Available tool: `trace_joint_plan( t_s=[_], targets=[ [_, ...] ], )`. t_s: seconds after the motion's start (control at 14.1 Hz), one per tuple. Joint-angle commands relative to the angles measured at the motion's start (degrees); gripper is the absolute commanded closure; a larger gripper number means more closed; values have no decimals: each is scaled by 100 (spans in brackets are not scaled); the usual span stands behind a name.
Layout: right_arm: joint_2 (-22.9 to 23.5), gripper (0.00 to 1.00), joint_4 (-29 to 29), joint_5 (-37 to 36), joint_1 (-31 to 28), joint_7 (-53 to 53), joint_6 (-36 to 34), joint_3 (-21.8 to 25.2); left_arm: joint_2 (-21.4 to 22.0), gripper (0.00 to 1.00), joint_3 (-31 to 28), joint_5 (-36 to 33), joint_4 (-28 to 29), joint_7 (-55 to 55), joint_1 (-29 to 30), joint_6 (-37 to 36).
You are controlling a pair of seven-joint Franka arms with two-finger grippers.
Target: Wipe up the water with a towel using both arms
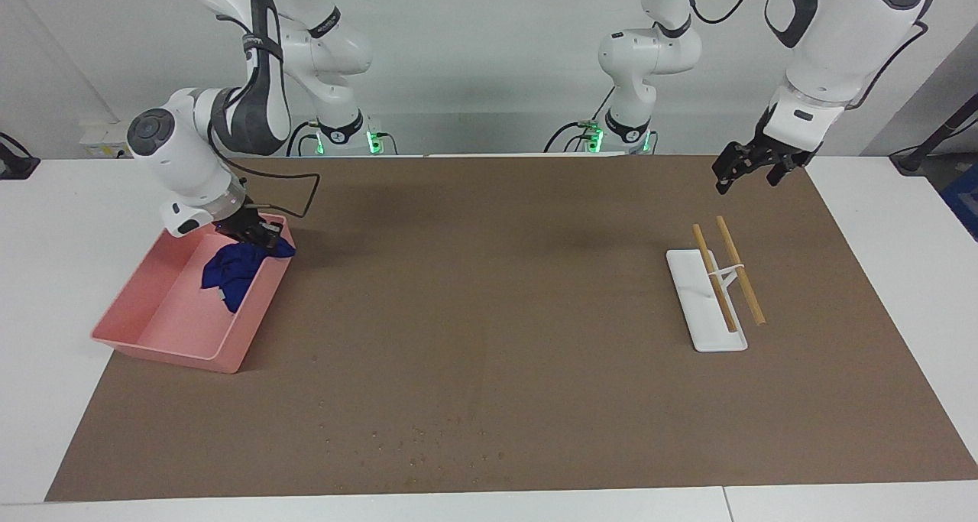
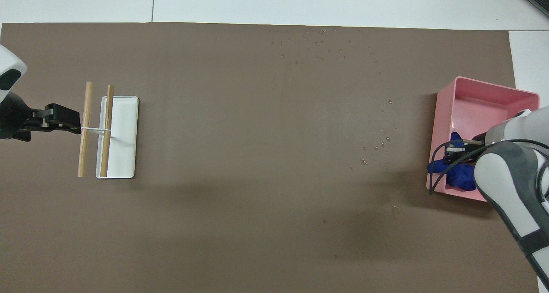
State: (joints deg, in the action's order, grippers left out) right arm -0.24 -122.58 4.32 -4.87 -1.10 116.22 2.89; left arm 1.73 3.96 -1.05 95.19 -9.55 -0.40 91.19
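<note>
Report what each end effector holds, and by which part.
Right end effector: shut on the towel, by its upper bunched edge at the pink tray's rim. Left end effector: open, holding nothing.

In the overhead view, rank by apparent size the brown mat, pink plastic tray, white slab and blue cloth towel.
Largest to smallest:
1. Brown mat
2. Pink plastic tray
3. White slab
4. Blue cloth towel, partly hidden by the right gripper
</note>
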Motion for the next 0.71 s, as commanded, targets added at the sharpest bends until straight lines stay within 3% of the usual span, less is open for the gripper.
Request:
trace_joint_plan(
  t_s=[0.0, 0.28, 0.5, 0.64],
  targets=[
    [-345, 100, 190, 122, -49, 83, -407, -34, 196, 0, -62, -123, 219, 67, -66, 65],
    [-381, 100, -108, 87, -32, 575, -198, -34, 196, 0, -62, -123, 245, 58, -65, 74],
    [-240, 100, -389, 34, -154, 1864, 382, -25, 196, 0, -62, -123, 245, 58, -65, 74],
    [-231, 100, -416, 34, -164, 1903, 392, -25, 196, 0, -62, -123, 245, 49, -65, 66]
  ],
)
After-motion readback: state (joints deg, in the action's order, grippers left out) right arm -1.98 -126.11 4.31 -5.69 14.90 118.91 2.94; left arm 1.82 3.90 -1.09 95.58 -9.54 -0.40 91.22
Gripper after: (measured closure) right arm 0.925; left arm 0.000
